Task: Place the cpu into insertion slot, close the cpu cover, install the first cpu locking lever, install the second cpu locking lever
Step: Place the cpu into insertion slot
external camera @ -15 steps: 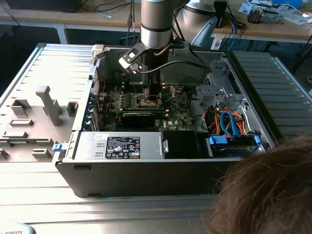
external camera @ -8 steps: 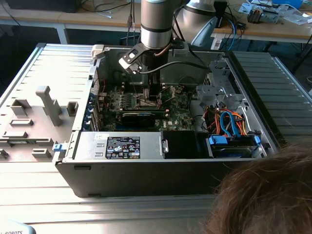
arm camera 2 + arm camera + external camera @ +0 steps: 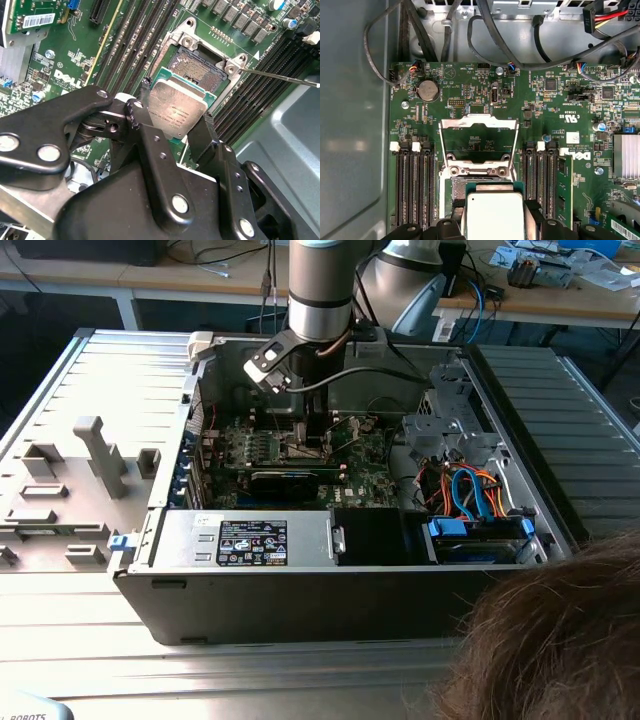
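Observation:
My gripper point(image 3: 176, 103) is shut on the cpu point(image 3: 177, 112), a silver-topped square chip pinched by two edges between the black fingers point(image 3: 207, 125). The chip hangs just above and partly over the insertion slot point(image 3: 197, 66), whose pin field is still exposed. In the first wrist view the cpu point(image 3: 492, 212) sits before the insertion slot point(image 3: 470, 172), and the cpu cover point(image 3: 477, 122) stands raised open behind it. A thin locking lever point(image 3: 280, 77) sticks out sideways from the socket corner. In the exterior view the gripper point(image 3: 312, 435) reaches down into the computer case over the green motherboard point(image 3: 365, 475).
Memory slots point(image 3: 412, 185) flank the socket on both sides. Black cables point(image 3: 485, 30) loop along the case wall. A power supply point(image 3: 250, 540) and a drive cage with coloured cables point(image 3: 470, 490) fill the case front. A person's hair point(image 3: 560, 640) is at the front right.

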You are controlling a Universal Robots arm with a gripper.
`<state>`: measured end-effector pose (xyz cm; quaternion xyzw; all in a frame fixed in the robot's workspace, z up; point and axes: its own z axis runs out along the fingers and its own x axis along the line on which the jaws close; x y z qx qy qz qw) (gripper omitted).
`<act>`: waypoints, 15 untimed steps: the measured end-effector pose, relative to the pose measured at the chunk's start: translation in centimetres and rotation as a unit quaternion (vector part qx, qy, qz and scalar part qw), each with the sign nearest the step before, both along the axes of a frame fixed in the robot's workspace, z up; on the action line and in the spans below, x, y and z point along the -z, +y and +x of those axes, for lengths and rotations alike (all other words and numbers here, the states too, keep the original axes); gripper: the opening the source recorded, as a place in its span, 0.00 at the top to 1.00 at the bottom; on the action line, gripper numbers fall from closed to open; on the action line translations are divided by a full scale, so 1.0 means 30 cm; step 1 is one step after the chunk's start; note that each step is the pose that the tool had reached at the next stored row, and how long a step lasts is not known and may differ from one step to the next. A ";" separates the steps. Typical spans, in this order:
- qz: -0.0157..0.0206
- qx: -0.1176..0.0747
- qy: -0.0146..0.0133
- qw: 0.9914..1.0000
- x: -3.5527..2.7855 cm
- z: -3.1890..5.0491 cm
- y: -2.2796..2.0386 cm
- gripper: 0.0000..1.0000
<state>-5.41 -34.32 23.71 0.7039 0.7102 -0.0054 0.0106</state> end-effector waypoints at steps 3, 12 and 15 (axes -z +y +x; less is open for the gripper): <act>0.000 0.000 0.000 1.000 0.002 0.000 0.000 0.45; 0.000 0.000 0.000 1.000 0.013 0.000 0.001 0.45; 0.000 0.000 0.000 1.000 0.014 0.000 0.001 0.45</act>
